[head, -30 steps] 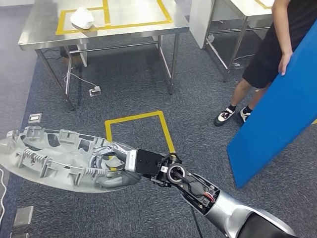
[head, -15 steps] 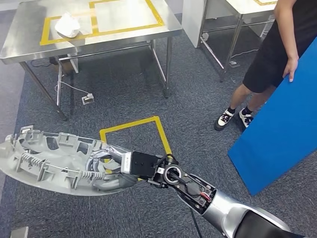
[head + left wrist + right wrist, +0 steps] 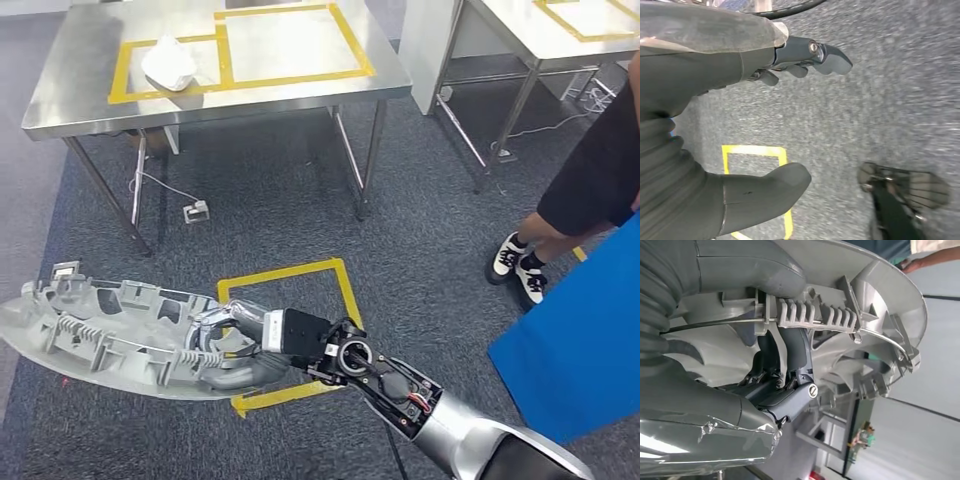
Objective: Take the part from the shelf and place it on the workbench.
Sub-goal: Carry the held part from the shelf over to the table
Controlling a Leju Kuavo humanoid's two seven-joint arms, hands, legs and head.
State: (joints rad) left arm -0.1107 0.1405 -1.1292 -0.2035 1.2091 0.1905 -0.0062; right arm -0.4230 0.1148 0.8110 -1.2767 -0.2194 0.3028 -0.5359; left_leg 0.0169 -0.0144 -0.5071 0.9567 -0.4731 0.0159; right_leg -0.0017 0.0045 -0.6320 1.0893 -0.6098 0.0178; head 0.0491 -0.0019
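My right hand [image 3: 226, 335] grips the part [image 3: 113, 335] by its inner ribs, carrying it level above the carpet toward the workbench [image 3: 75, 70], while my left hand [image 3: 753, 120] hangs released, holding nothing.

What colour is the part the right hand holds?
Light grey part, right hand; clearest in head view.

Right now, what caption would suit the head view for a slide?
Right robot hand carries a long grey plastic part above carpet, steel workbench ahead.
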